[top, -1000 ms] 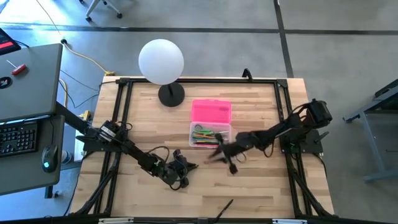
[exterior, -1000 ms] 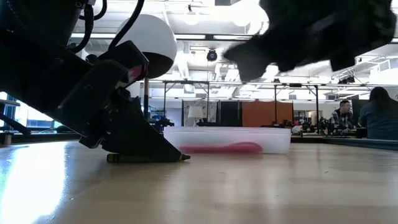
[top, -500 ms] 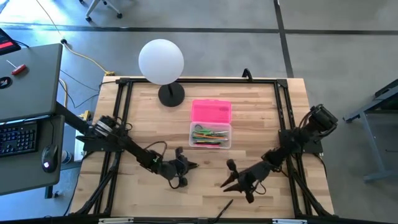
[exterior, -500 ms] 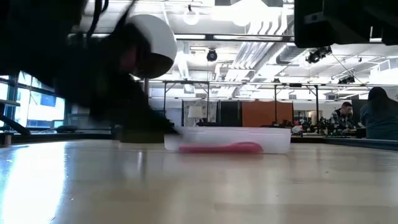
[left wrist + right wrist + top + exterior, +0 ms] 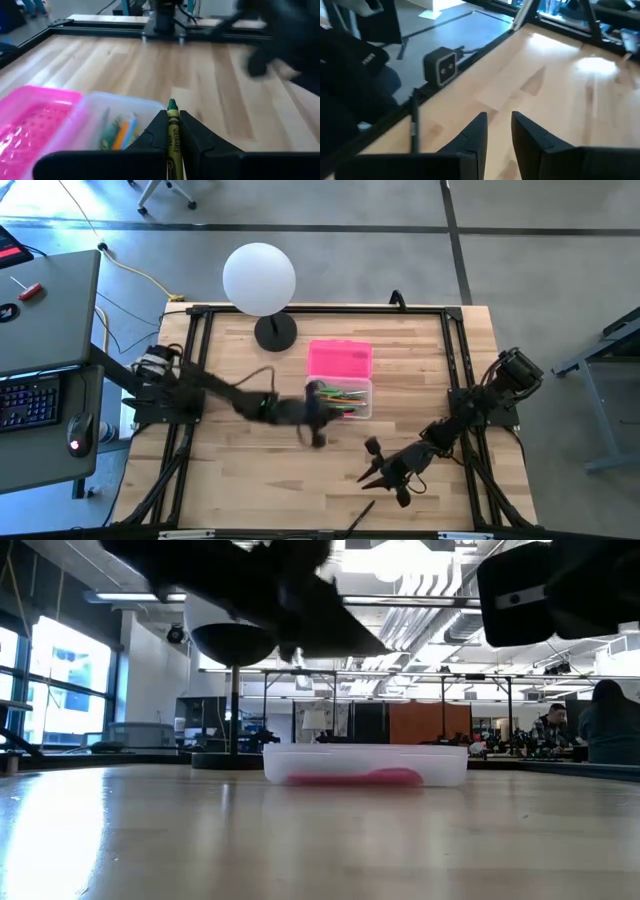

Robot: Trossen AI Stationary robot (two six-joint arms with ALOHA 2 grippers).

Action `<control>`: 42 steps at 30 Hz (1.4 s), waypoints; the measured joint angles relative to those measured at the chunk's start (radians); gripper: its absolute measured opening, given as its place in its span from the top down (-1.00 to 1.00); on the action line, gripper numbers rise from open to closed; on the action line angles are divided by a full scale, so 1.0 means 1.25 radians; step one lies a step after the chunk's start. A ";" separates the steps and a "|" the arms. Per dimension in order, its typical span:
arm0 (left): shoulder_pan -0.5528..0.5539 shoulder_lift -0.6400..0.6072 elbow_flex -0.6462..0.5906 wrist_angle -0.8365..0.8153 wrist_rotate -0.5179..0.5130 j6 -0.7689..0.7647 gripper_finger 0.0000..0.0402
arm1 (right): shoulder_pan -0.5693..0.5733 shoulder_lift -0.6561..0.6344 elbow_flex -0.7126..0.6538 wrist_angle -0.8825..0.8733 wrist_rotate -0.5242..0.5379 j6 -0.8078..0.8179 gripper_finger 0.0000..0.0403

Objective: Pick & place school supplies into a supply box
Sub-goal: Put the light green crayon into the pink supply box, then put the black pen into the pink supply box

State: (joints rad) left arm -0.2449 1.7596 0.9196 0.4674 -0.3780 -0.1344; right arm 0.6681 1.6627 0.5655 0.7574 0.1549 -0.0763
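Note:
The supply box (image 5: 340,398) is a clear tray with coloured pencils inside, and its pink lid (image 5: 340,360) lies against its far side. In the left wrist view the box (image 5: 117,122) and lid (image 5: 35,120) show close ahead. My left gripper (image 5: 315,418) hovers at the box's left edge, shut on an olive-green crayon (image 5: 173,131). My right gripper (image 5: 375,472) is open above the table's near right part. A black pen (image 5: 360,516) lies flat at the near edge and shows beside the right gripper (image 5: 499,117) as a thin dark pen (image 5: 413,125). My left gripper pinches the crayon's labelled shaft (image 5: 173,142) between its two fingers. The crayon lies along the fingers, and its green tip (image 5: 172,105) sticks out ahead of them toward the box. It is lifted clear of the table. The rear end is hidden between the fingers.
A white globe lamp (image 5: 260,280) stands on its dark base at the far edge, left of the lid. A black metal frame (image 5: 320,310) runs round the table. Bare wood lies left of the box and between both arms. People sit in the room behind (image 5: 590,725).
My left gripper has risen from the near-left table with the crayon that lay under it, and has swung right and far to the box's left edge. My right gripper has drawn back from the box to the near edge and now stays there.

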 joint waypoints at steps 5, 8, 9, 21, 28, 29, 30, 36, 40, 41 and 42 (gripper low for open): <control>0.128 0.029 0.031 0.001 0.131 -0.004 0.72 | 0.015 0.003 0.000 0.004 -0.027 0.022 0.67; 0.181 0.053 0.040 0.001 0.225 -0.007 0.67 | 0.033 0.025 0.000 0.020 -0.022 0.031 0.67; 0.193 0.064 0.042 0.003 0.251 -0.014 0.65 | 0.039 0.039 0.003 0.022 -0.012 0.041 0.67; 0.217 0.166 0.044 -0.001 0.256 -0.094 0.59 | 0.070 0.235 0.136 0.021 -0.021 0.015 0.67; 0.217 0.167 0.044 0.005 0.253 -0.128 0.36 | 0.067 0.268 0.175 0.019 -0.021 -0.011 0.67; 0.217 0.167 0.044 0.007 0.253 -0.130 0.31 | 0.068 0.268 0.177 0.019 -0.022 -0.013 0.67; 0.217 0.167 0.046 0.007 0.253 -0.130 0.25 | 0.068 0.267 0.177 0.020 -0.023 -0.012 0.67; 0.217 0.167 0.071 0.001 0.253 -0.128 -0.04 | 0.077 0.268 0.177 0.019 -0.089 0.060 0.67; 0.217 0.167 0.113 0.002 0.258 -0.122 -0.16 | 0.096 0.268 0.177 -0.048 -0.076 0.027 0.67; 0.217 0.167 0.124 0.002 0.260 -0.113 -0.18 | 0.098 0.269 0.177 -0.058 -0.061 0.016 0.67; 0.217 0.167 0.133 0.002 0.268 -0.103 -0.19 | 0.098 0.268 0.178 -0.066 -0.046 0.014 0.67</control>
State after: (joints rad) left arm 0.0261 1.9686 1.0862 0.4700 -0.0429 -0.2633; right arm 0.7903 1.9976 0.7879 0.6750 0.0976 -0.0588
